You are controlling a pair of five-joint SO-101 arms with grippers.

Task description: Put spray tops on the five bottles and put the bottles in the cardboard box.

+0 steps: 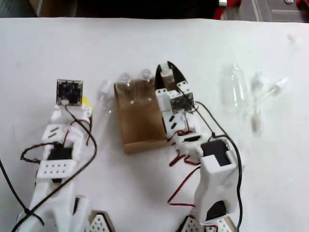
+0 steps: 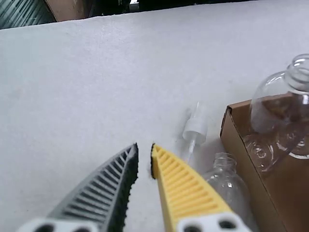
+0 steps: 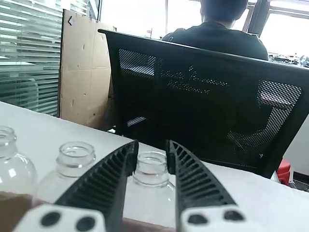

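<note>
Black ribbed fingers, right gripper (image 3: 151,147): pressed to either side of the bare neck of the end bottle (image 3: 151,170), seemingly clamped on it. This bottle stands upright at the far end of the cardboard box (image 1: 140,130), on the corner nearest the right arm.

Item, two neighbouring bottles (image 3: 76,157) (image 3: 5,145): upright in a row with the end bottle at the box's far end, clear and without tops.

Item, left gripper (image 2: 145,157): one grey and one yellow finger, tips drawn almost together with a thin gap, holding nothing. It hangs over the table (image 1: 135,193) off the box's left side.

Item, spray top (image 2: 194,129): lying on the table near the box's left wall, just ahead of the left gripper.

Item, lying bottle (image 2: 227,186): on its side against the box's left wall, open-necked.

Item, outlying bottle (image 1: 234,89) and loose spray tops (image 1: 276,87): on the table well to the right of the box.

Step in hand, as judged: capping has not begun, though three bottles already stand boxed. The right arm looks to be setting the end one in the box, about to let it go.

Next move, as judged: the right fingers must open and release the end bottle, while the left arm stays still.
</note>
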